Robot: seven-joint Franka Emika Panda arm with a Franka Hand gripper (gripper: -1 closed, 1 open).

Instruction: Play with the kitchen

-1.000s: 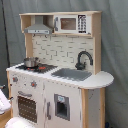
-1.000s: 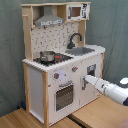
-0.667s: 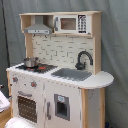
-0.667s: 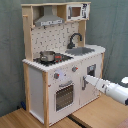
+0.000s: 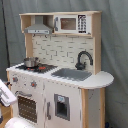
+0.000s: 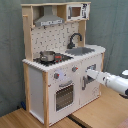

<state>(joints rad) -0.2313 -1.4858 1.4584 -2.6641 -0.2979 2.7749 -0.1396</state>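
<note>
The kitchen [image 6: 62, 60] stands on the wooden floor [image 6: 100, 112] before a grey curtain [image 6: 112, 25], with a small pot [image 6: 47, 55] on its stove. My arm [image 6: 112, 81] reaches toward the front panel beside the oven door [image 6: 64, 95]; I cannot tell how my fingers are set.

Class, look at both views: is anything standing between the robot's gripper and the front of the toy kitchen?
Nothing visible does. In the second exterior view the gripper reaches in from the second exterior view's right, and its tip is still short of the kitchen front panel beside the oven door. No other object lies between them.
</note>
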